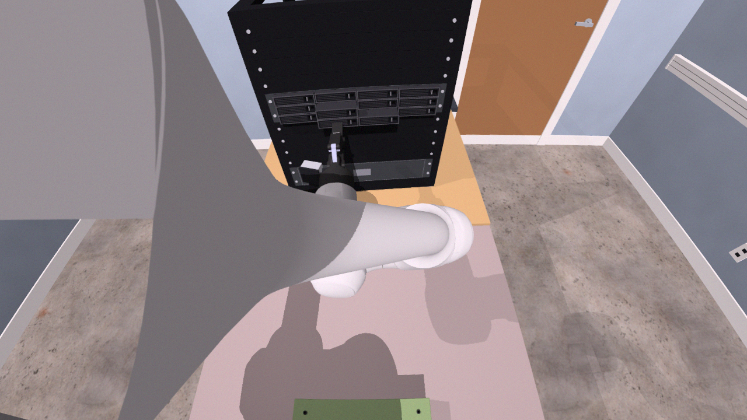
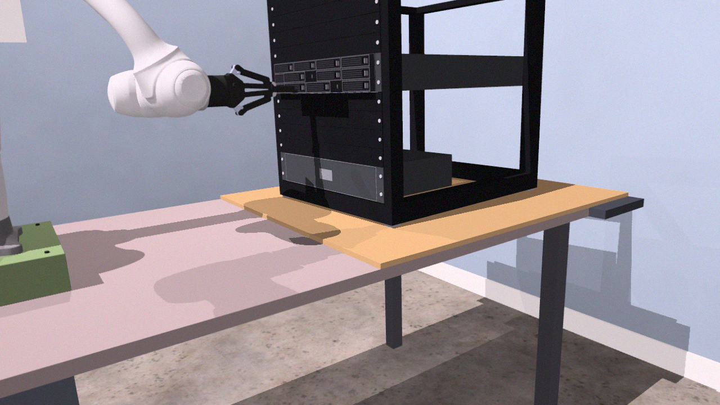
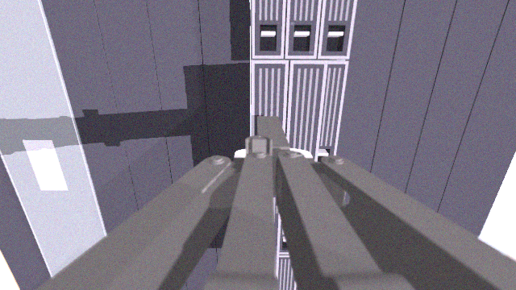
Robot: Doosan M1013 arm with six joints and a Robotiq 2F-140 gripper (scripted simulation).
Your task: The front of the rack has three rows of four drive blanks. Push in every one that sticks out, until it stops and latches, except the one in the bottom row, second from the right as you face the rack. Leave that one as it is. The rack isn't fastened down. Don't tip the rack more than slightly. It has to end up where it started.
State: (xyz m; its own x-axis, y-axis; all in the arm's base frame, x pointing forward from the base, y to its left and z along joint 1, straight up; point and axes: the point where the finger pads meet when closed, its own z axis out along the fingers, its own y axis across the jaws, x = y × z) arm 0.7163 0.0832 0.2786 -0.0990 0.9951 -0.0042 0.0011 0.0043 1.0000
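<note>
The black rack (image 1: 349,87) stands on the tan board, and its front panel holds three rows of drive blanks (image 1: 358,107). My gripper (image 1: 334,131) is shut and empty, with its fingertips against the bottom-row blank second from the left (image 1: 337,123), which sticks out a little. In the side view the shut fingertips (image 2: 274,89) touch the left part of the blank panel (image 2: 326,74). In the wrist view the closed fingers (image 3: 268,134) press on a ribbed blank face (image 3: 270,93). The bottom-row blank second from the right (image 1: 378,120) is apart from the fingers.
A clear panel with a white label (image 2: 329,176) is low on the rack front. The tan board (image 2: 427,221) lies on the pink table (image 2: 176,261). The arm's green base (image 2: 30,256) is at the near end. A door (image 1: 522,62) is behind the rack.
</note>
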